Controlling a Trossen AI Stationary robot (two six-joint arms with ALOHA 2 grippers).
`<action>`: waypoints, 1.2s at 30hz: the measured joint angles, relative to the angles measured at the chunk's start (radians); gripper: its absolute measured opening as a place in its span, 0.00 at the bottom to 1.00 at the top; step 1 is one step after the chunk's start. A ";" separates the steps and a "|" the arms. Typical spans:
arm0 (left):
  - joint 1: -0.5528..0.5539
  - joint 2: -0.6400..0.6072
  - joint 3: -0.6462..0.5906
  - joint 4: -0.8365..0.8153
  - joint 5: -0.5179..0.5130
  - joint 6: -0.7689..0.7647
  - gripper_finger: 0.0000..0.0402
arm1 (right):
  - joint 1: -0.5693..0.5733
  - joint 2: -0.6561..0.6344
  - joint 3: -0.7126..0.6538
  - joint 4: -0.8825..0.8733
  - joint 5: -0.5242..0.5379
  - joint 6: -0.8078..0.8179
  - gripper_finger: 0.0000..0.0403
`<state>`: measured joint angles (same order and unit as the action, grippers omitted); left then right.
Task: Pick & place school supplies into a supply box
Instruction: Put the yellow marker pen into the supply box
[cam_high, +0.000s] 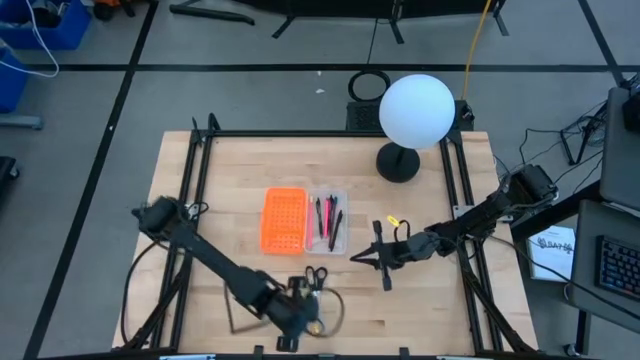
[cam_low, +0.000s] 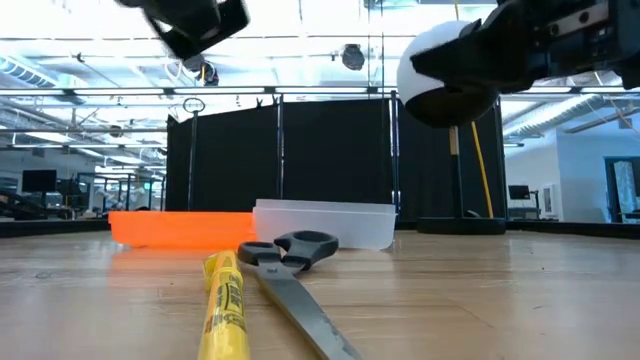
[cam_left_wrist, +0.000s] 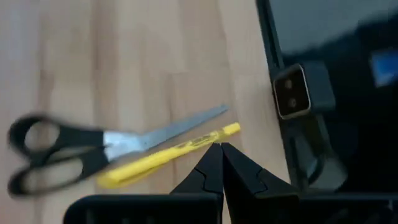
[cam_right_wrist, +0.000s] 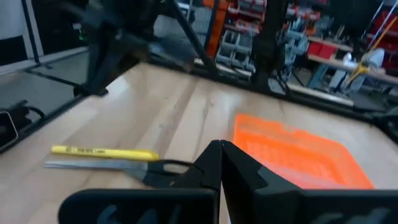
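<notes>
Left gripper (cam_left_wrist: 221, 147) above scissors (cam_high: 315, 277) and yellow pen (cam_left_wrist: 168, 155), jaws clenched, empty. Right gripper (cam_right_wrist: 221, 144) at 3 o'clock of box (cam_high: 327, 220), clenched, empty.

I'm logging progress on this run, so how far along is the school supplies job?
Done: a few red and black pens lie in the clear plastic tray beside the orange perforated tray.
In hand: nothing. The left gripper, shut, hovers over the yellow pen and black-handled scissors; the right gripper is shut too.
Left: those two on the wooden table.
</notes>
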<state>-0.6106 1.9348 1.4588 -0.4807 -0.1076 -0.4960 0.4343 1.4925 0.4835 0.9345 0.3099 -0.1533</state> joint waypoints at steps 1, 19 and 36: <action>0.000 0.033 0.055 -0.044 0.001 0.048 0.01 | 0.000 0.000 0.000 0.006 0.000 -0.008 0.00; 0.036 0.241 0.351 -0.402 -0.101 0.529 0.48 | -0.002 0.000 0.000 -0.004 0.039 -0.016 0.00; 0.055 0.271 0.351 -0.287 -0.018 0.929 0.47 | -0.002 0.000 0.000 -0.061 0.059 0.010 0.00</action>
<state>-0.5551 2.2059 1.8099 -0.7680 -0.1254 0.4329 0.4320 1.4925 0.4835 0.8733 0.3691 -0.1429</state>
